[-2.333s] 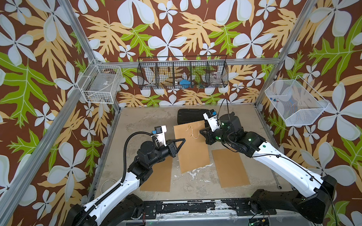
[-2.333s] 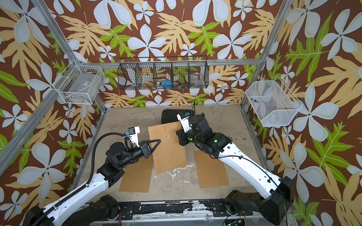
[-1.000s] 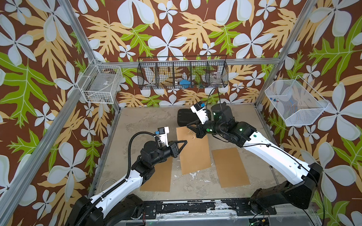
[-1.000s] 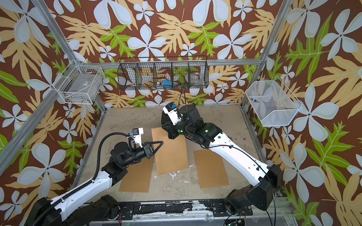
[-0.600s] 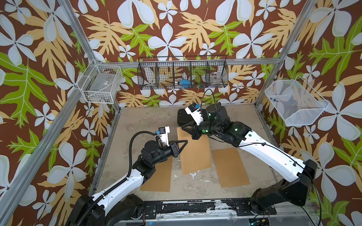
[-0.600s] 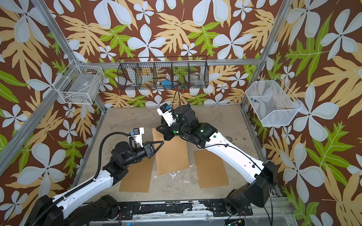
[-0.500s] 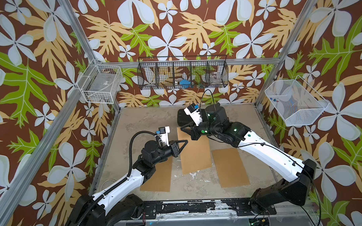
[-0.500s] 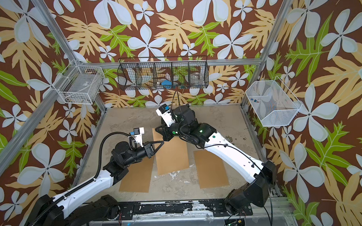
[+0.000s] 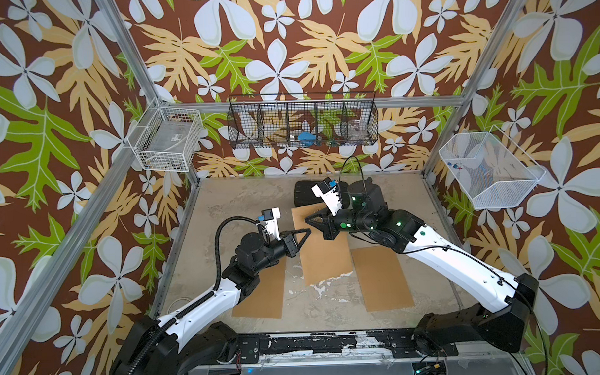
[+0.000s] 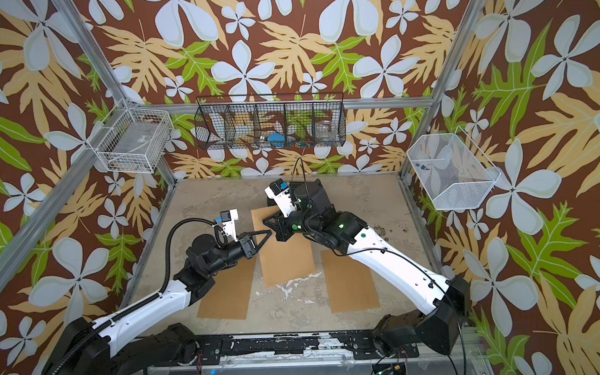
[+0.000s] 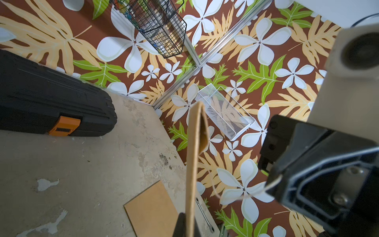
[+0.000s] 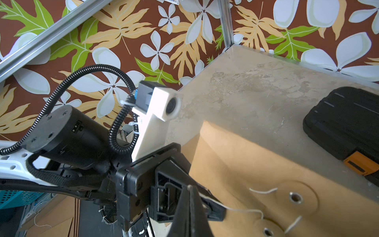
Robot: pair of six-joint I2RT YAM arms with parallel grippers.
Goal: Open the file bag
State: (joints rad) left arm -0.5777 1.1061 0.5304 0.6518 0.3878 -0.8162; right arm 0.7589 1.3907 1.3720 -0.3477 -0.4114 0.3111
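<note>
Scuffed tabletop (image 9: 244,204), centre: my left pincer (image 9: 307,231) clamps the file bag (image 9: 325,259) edge; right pincer (image 9: 307,220) pinches its string (image 12: 242,210); black case (image 9: 302,195) behind. Step looks like unwinding the string. Next: pull it clear of the buttons (image 12: 295,198), bag held steady.

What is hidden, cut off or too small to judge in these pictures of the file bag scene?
- Both top views: the file bag closure and its string, hidden under the right gripper.
- Both top views: things in the black wire basket, too small behind the mesh.
- Right wrist view: the lower disc, cut by the picture edge.
</note>
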